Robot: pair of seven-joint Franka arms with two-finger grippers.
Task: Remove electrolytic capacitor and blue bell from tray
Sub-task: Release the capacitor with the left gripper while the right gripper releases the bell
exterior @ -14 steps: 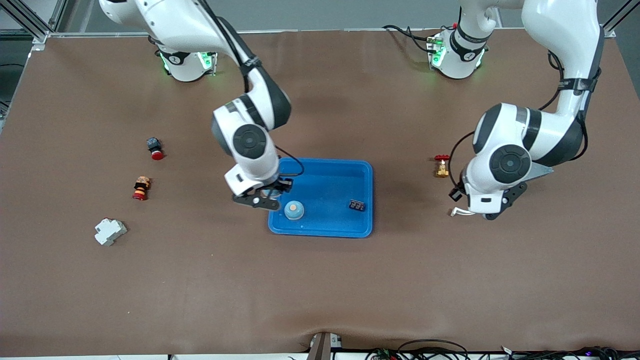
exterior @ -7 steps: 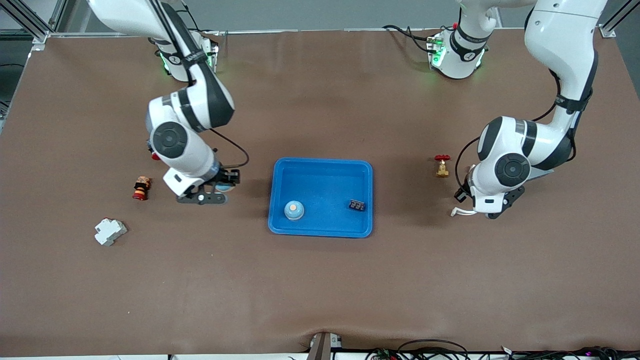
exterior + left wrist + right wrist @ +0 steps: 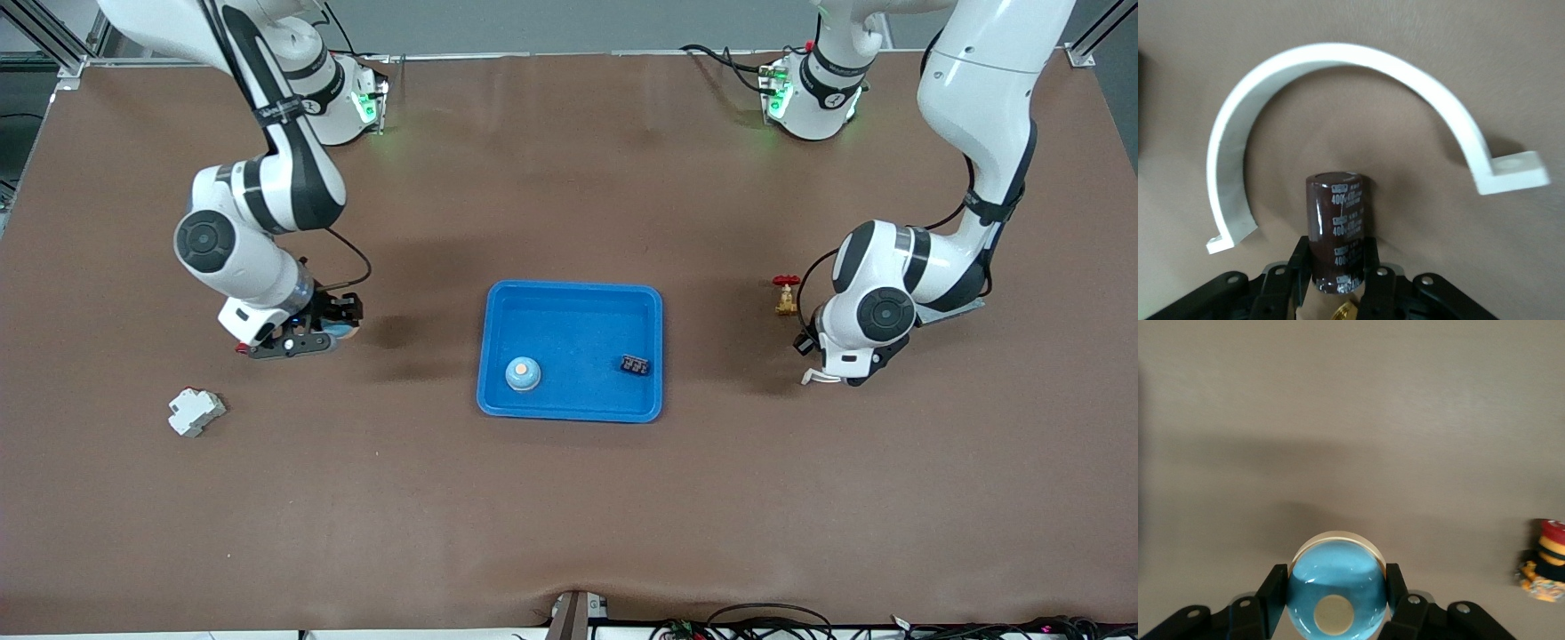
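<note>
- The left gripper (image 3: 1337, 280) is clenching a dark brown capacitor (image 3: 1336, 230), its fingers (image 3: 1373, 263) pinching the lower end of the cylinder while the printed side is facing the wrist camera.
- Under that capacitor a white curved pipe clamp (image 3: 1331, 60) is lying flat on the brown table (image 3: 569, 498), arching around the capacitor's top in the left wrist view.
- In the front view the left gripper (image 3: 831, 369) is hanging low over the table toward the left arm's end, with the clamp's white tip showing just beside it.
- A small brass valve with a red handle (image 3: 785, 294) is standing near that gripper, between it and the blue tray (image 3: 569, 298).
- The right gripper (image 3: 1335, 617) is grasping a blue bell (image 3: 1336, 593), one finger (image 3: 1271, 590) pressing each side of the dome, the tan button facing the wrist camera.
- In the front view the right gripper (image 3: 307, 338) is hovering over the table toward the right arm's end, well apart from the tray.
- A red and yellow striped part (image 3: 1546, 560) is lying just beside that gripper.
- A white block (image 3: 196, 412) is sitting nearer to the front camera than the right gripper.
- Inside the tray a second blue bell (image 3: 523, 373) and a small black component (image 3: 634, 364) are resting apart from each other.
</note>
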